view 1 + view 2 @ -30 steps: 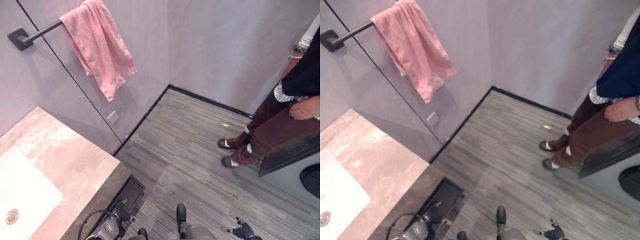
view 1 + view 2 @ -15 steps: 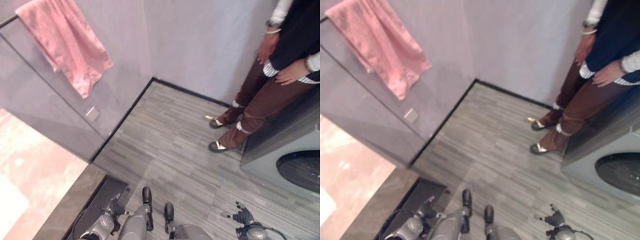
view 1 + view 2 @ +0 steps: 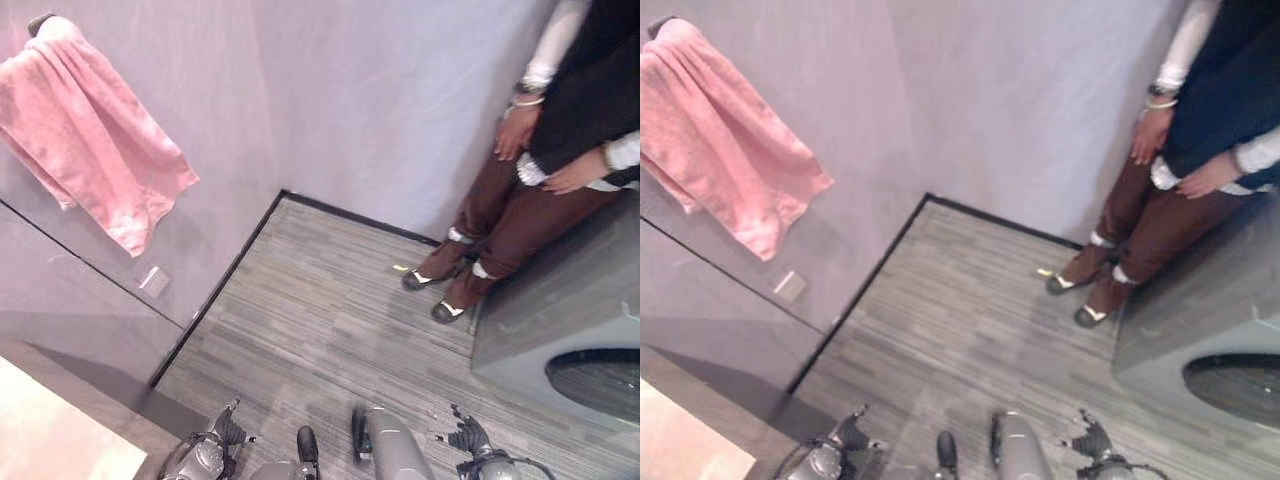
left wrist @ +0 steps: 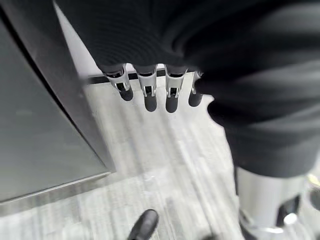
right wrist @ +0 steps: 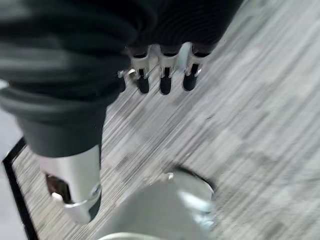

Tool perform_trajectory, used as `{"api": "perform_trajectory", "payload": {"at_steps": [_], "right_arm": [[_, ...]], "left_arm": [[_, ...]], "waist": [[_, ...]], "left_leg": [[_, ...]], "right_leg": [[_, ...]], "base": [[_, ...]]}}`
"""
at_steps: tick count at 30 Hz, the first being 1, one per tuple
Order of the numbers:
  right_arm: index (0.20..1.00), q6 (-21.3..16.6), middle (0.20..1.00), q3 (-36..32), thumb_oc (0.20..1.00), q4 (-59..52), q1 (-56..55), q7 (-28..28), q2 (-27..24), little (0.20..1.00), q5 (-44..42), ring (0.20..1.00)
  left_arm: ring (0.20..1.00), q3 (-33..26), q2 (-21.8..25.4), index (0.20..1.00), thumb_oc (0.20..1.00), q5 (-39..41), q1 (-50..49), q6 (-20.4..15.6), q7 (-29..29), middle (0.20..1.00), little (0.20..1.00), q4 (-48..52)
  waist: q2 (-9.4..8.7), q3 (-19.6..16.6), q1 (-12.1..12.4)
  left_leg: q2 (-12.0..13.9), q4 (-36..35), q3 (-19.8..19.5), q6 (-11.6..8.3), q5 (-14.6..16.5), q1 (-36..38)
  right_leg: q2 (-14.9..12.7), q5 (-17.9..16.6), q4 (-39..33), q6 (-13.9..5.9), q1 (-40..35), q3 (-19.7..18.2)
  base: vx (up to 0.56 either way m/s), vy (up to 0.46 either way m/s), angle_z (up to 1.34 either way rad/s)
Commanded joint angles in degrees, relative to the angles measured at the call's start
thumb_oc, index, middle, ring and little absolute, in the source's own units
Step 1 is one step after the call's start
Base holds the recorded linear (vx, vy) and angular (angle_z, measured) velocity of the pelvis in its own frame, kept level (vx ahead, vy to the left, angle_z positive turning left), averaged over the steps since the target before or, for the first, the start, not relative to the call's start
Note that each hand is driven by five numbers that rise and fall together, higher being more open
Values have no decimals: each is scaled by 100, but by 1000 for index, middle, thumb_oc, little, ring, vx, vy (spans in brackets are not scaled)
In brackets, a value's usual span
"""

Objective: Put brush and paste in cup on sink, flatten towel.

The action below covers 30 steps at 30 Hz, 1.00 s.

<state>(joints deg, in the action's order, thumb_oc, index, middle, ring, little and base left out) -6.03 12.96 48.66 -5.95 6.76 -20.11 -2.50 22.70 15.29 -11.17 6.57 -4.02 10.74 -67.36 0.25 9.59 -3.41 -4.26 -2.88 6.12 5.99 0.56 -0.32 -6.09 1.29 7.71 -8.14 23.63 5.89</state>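
A pink towel (image 3: 92, 165) hangs bunched and crooked over a dark rail (image 3: 40, 21) on the grey wall at the upper left. My left hand (image 3: 226, 431) hangs low beside the counter corner with its fingers (image 4: 149, 98) straight and relaxed over the floor, holding nothing. Lower right in the eye views, my right hand (image 3: 465, 437) also hangs low, its fingers (image 5: 165, 81) loose above the striped floor and empty.
A corner of the pink stone counter (image 3: 55, 445) shows at the bottom left. A person (image 3: 545, 160) stands at the right beside a grey washing machine (image 3: 560, 320). Grey striped floor (image 3: 320, 330) lies between. A small yellow scrap (image 3: 400, 268) lies near the person's shoes.
The camera has swung to the right: towel and counter slid toward the left edge, the sink basin left the picture, and the person and machine came further in. Both hands stay low.
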Motion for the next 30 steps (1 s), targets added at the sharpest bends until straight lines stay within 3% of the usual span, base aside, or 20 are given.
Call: {"api": "perform_trajectory", "payload": {"at_steps": [1,4,10,13,16,17,18,19,20,21,23,24,25,27,30], "right_arm": [[1000,-72,1000,-215,1000,-293,-99,78,-227,1000,-38,1000],[1000,-84,1000,-178,1000,-206,-173,55,-198,1000,-46,1000],[1000,-80,1000,-96,1000,-141,-54,-34,-414,1000,-108,1000],[1000,-127,1000,-48,1000,-269,-74,-163,-483,1000,-247,1000],[1000,-148,1000,68,1000,-648,-134,-317,-603,1000,-267,1000],[1000,-145,1000,103,1000,-886,-225,-362,-665,1000,-275,1000],[1000,-144,1000,93,1000,-924,-250,-375,-660,1000,-278,1000],[1000,-147,1000,88,1000,-1060,-300,-383,-682,1000,-243,1000],[1000,-175,1000,59,1000,-1183,-333,-408,-717,1000,-246,1000],[1000,-175,1000,59,1000,-1183,-333,-408,-717,1000,-246,1000],[1000,-217,1000,31,1000,-1340,-373,-409,-742,1000,-174,1000],[1000,-214,1000,33,1000,-1349,-379,-407,-739,1000,-171,1000],[1000,-192,1000,24,1000,-1284,-328,-418,-669,1000,-156,1000],[1000,-164,1000,26,1000,-1238,-307,-399,-615,1000,-101,1000],[1000,-112,1000,-30,1000,-1170,-214,-321,-470,1000,1,1000]], "left_arm": [[1000,-82,246,1000,1000,-124,137,-50,47,1000,1000,39],[1000,-81,208,1000,1000,-193,125,-54,77,1000,1000,-57],[1000,-47,150,1000,1000,-47,320,-13,84,1000,1000,2],[1000,-123,163,1000,1000,68,349,-30,124,1000,1000,102],[1000,-183,219,1000,1000,211,401,-43,141,1000,1000,351],[1000,-188,253,1000,1000,286,470,-46,140,1000,1000,528],[1000,-171,253,1000,1000,272,474,-42,125,1000,1000,576],[1000,-144,278,1000,1000,245,444,-58,135,1000,1000,632],[1000,-145,304,1000,1000,207,407,-75,140,1000,1000,683],[1000,-145,304,1000,1000,207,407,-75,140,1000,1000,683],[1000,-116,422,1000,1000,68,301,-100,118,1000,1000,918],[1000,-119,430,1000,1000,66,287,-94,116,1000,1000,936],[1000,-156,460,1000,1000,119,204,-112,112,1000,1000,1081],[1000,-163,502,1000,1000,111,108,-114,113,1000,1000,1190],[1000,-174,685,1000,1000,75,-61,-125,56,1000,1000,1625]], "waist": [[-86,5,-190],[-146,-80,-180],[-101,-252,-116],[-146,-197,-40],[-222,-62,-11],[-225,41,18],[-225,45,38],[-188,45,83],[-144,15,137],[-144,14,135],[-134,-42,181],[-133,-26,185],[-159,-90,203],[-188,-144,241],[-266,-210,278]], "left_leg": [[176,117,-2,-565,127,271],[197,221,-95,-588,245,290],[435,602,-304,-857,122,54],[413,1061,-312,-965,34,-136],[588,1656,214,-1053,-143,-553],[834,1298,838,-1024,-158,-768],[836,1156,897,-1002,-106,-852],[841,917,886,-1003,-196,-995],[899,682,860,-1035,-497,-1240],[899,681,859,-1035,-498,-1241],[1153,436,1460,-1150,-857,-1352],[1169,437,1537,-1102,-938,-1373],[1052,528,1572,-1073,-682,-1285],[946,633,1503,-974,-534,-1305],[671,857,1342,-722,-166,-1247]], "right_leg": [[229,-684,-121,-129,-688,-575],[315,-670,-232,-24,-895,-606],[446,-518,-554,219,-1246,-152],[442,-420,-652,284,-1407,-2],[300,-297,-658,358,-1562,348],[195,-123,-641,342,-1746,688],[165,-89,-640,324,-1774,782],[155,-9,-623,303,-1847,921],[158,62,-629,295,-1923,1026],[158,62,-629,295,-1922,1028],[62,270,-607,254,-2290,1250],[61,220,-603,278,-2266,1307],[-62,374,-507,201,-2433,1288],[-190,450,-407,156,-2561,1343],[-552,348,301,66,-2535,1196]], "base": [[162,-77,69],[219,-177,81],[173,-155,39],[116,-104,19],[52,-76,64],[85,-41,90],[110,-7,102],[166,50,149],[142,51,188],[281,112,138],[386,182,54],[428,262,31],[212,161,24],[333,243,13],[347,315,8]]}}
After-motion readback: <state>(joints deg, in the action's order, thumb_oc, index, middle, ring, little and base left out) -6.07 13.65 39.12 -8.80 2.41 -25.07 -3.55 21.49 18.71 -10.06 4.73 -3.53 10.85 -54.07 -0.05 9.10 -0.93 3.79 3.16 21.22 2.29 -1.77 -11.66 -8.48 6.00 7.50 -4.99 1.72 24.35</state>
